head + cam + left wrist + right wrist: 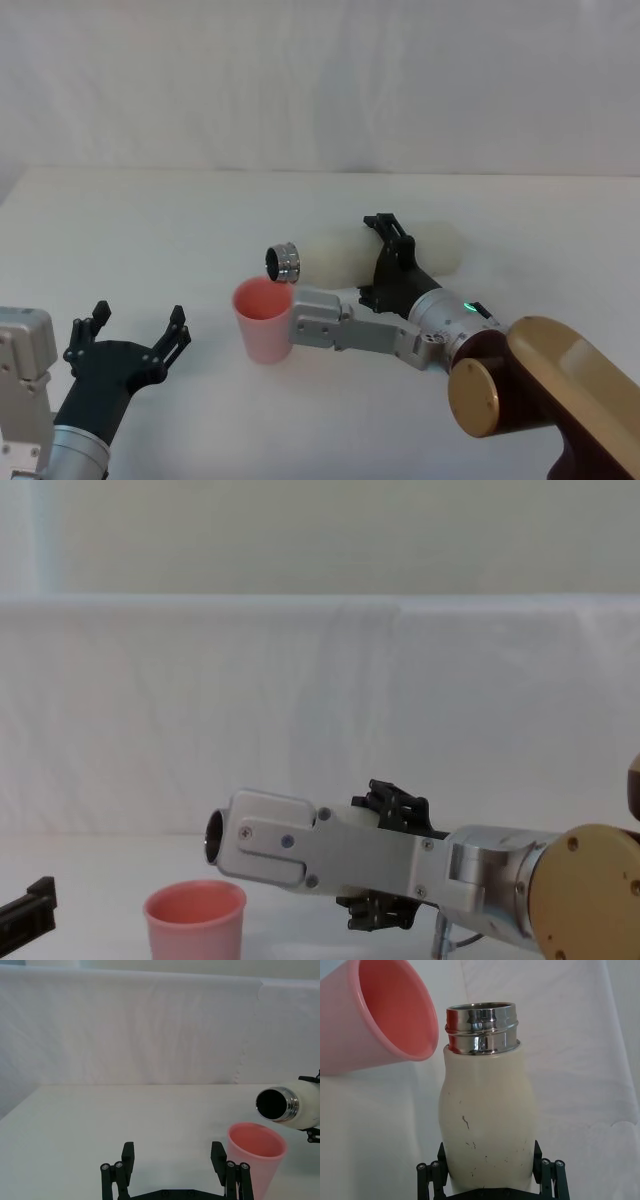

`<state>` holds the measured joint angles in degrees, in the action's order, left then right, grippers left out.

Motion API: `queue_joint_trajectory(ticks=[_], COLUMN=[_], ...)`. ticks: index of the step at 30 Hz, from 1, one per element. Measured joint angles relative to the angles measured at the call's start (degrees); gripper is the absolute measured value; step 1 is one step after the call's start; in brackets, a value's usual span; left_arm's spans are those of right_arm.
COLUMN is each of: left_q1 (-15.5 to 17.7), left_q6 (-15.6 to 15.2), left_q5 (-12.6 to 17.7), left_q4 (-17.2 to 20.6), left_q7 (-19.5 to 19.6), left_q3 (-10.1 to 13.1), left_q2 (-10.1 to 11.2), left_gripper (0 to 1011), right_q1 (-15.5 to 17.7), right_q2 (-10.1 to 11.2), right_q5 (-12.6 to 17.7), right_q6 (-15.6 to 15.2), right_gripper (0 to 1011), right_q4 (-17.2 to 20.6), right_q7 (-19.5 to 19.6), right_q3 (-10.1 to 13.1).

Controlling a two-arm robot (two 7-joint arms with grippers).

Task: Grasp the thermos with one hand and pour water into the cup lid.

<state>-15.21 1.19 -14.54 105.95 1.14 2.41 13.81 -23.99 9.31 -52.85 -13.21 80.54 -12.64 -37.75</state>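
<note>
right gripper [388,262]: jaws clamped on the thermos [345,255], wrist rolled, held level above the counter's middle | left gripper [130,330]: jaws spread, near front-left corner

White table [120,230], white backdrop [320,80]

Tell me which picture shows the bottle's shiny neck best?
The right wrist view: the thermos neck faces it up close. The head view shows it small over the cup lid; left wrist sees its mouth; the chest view mostly hides it.
</note>
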Motion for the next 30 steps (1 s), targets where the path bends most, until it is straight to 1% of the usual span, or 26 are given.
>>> queue_joint_trajectory(ticks=[13, 30], left_q1=[0.00, 0.00], left_q6=[0.00, 0.00], left_q5=[0.00, 0.00], left_q4=[0.00, 0.00], left_q7=[0.00, 0.00], left_q3=[0.00, 0.00], left_q2=[0.00, 0.00], left_gripper=[1001, 1001], right_q1=[0.10, -0.06], right_q2=[0.69, 0.86], right_q5=[-1.42, -3.46], right_q6=[-0.19, -0.54], right_gripper=[957, 958], right_q4=[0.66, 0.91], right_q7=[-0.13, -0.25], right_q3=[-0.41, -1.21])
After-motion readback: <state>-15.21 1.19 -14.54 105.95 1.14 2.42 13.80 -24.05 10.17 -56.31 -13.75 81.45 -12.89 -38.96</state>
